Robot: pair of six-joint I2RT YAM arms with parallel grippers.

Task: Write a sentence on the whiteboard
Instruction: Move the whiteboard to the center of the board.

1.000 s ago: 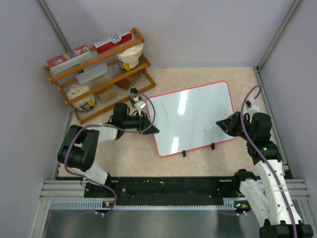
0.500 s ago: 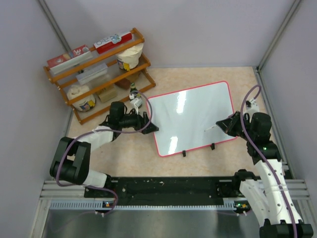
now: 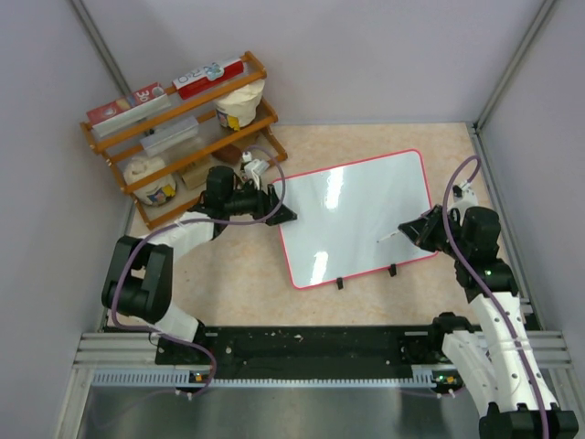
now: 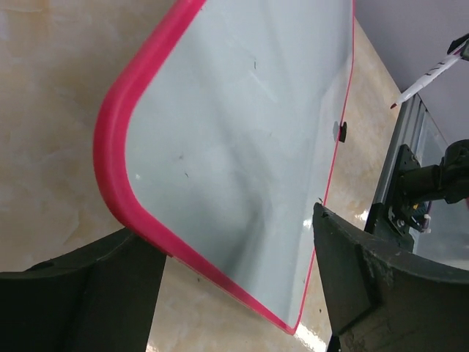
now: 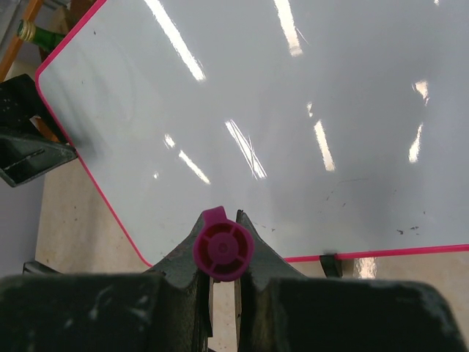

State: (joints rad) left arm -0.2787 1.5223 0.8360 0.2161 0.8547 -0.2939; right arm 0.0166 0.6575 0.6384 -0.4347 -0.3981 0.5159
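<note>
The whiteboard (image 3: pixel 356 215) stands tilted on the table, glossy white with a red-pink frame and only a few faint specks. No sentence shows on it in any view. My left gripper (image 3: pixel 285 215) is open at the board's left edge. In the left wrist view (image 4: pixel 233 231) its jaws straddle the rounded corner of the whiteboard (image 4: pixel 242 132). My right gripper (image 3: pixel 413 229) is shut on a marker (image 3: pixel 391 235) and holds it over the board's near right part, tip well clear of the surface. The right wrist view shows the marker's magenta end (image 5: pixel 223 248) between the fingers and the whiteboard (image 5: pixel 256 95) ahead.
A wooden rack (image 3: pixel 178 137) with boxes, tubs and a cup stands at the back left, close behind my left arm. A green bottle's top (image 5: pixel 26 31) shows beside the board's far corner. Two black feet (image 3: pixel 338 283) sit on the board's near edge. Grey walls enclose the table.
My left gripper has moved along the board's left edge toward its far left corner. The right arm, the marker and the board have stayed still.
</note>
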